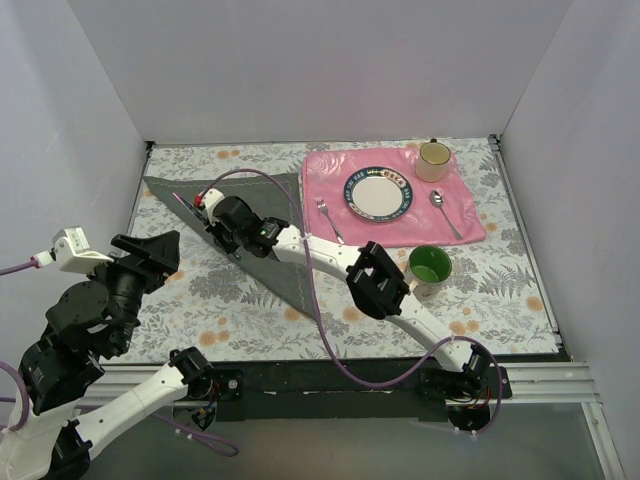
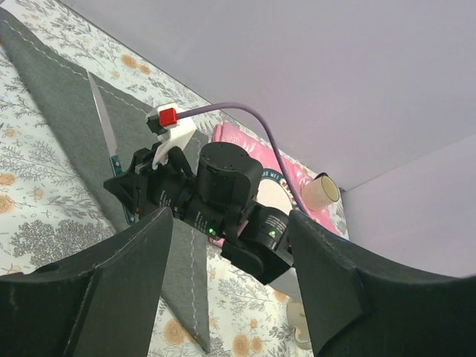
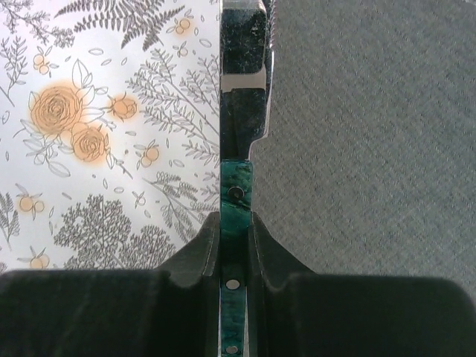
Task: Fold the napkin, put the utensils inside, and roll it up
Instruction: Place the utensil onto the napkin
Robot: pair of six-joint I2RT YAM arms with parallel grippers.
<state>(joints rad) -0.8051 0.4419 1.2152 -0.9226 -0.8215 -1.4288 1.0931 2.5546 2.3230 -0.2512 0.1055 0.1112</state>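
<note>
From above, the dark grey napkin (image 1: 265, 195) lies folded into a triangle on the flowered worktop (image 1: 250, 320). The right gripper (image 1: 215, 228) is down on its long slanted edge, clamped on a knife (image 1: 183, 203) whose blade runs out ahead of it. The left gripper (image 1: 165, 255) hangs off to that one's left, jaws wide and holding nothing. Behind and to the right of the right gripper, a pink placemat (image 1: 330, 170) carries a plate (image 1: 380, 193), fork (image 1: 328, 220), spoon (image 1: 443, 212) and cream mug (image 1: 433, 160), with a green mug (image 1: 430, 270) nearer. The left wrist camera looks between its spread fingers (image 2: 126, 260) at the right gripper, with the knife pointing away over the napkin. The right wrist camera shows the knife's green riveted handle pinched edge-on, napkin to its right, bare worktop to its left.
</note>
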